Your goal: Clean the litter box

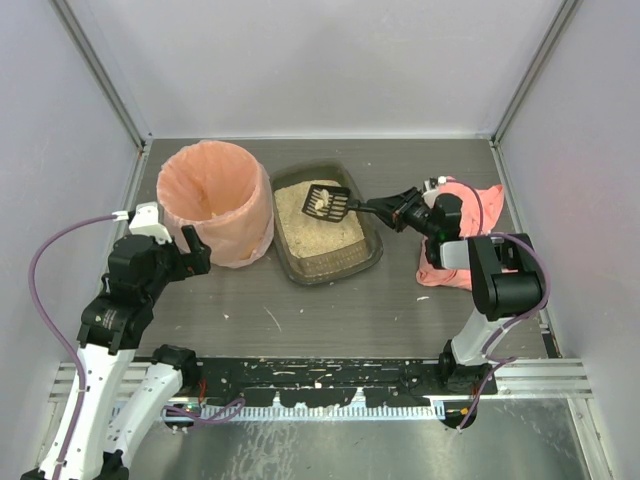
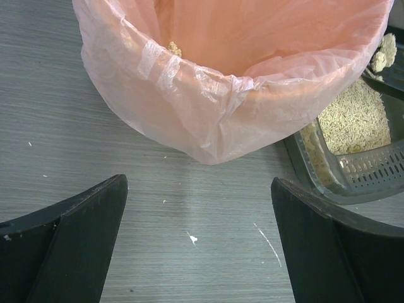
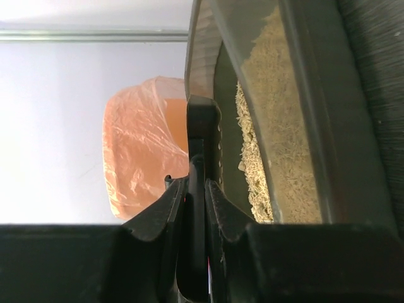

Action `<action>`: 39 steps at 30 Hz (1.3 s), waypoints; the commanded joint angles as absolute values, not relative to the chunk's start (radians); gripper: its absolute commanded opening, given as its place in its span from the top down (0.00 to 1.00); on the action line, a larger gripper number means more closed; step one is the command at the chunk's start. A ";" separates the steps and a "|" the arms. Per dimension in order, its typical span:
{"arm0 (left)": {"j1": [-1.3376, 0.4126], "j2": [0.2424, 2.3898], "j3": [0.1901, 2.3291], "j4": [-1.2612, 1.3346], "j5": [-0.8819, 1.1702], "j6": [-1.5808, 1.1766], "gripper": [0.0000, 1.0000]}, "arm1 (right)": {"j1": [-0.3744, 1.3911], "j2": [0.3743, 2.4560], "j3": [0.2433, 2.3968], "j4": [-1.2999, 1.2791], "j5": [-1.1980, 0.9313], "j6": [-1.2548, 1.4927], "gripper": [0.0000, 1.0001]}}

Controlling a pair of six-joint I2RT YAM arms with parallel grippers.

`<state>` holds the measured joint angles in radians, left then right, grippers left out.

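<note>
While the right hand (image 1: 398, 209) is clamped tight on the thin black handle of the scoop (image 1: 328, 202), the slotted head hangs over the far part of the litter box (image 1: 330, 270), carrying pale clumps (image 1: 320, 204). The scoop looks stiff and light, but its load is loose and would likely roll off if tipped. The litter box sits mid-table (image 1: 330, 320), just right of the bin (image 1: 215, 200) lined with a peach-pink bag, their sides about touching. It seems a rigid plastic tray weighed down by beige grains, and its flared rim is the likeliest hold. The left hand (image 1: 196, 248) is spread wide and holds nothing, at the bin's near-left side. A pink cloth (image 1: 480, 195) lies under the right arm.
</note>
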<state>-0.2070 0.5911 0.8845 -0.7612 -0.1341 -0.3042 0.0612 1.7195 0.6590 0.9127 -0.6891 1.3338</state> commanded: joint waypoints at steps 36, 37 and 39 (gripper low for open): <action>-0.200 0.579 0.898 -0.732 -0.133 -0.312 0.02 | 0.600 1.753 1.691 0.117 -0.348 0.594 0.99; -0.200 0.579 0.897 -0.732 -0.134 -0.312 0.02 | 0.616 1.774 1.719 0.103 -0.345 0.537 0.99; -0.201 0.577 0.897 -0.731 -0.133 -0.311 0.02 | 0.651 1.809 1.777 0.058 -0.332 0.426 0.99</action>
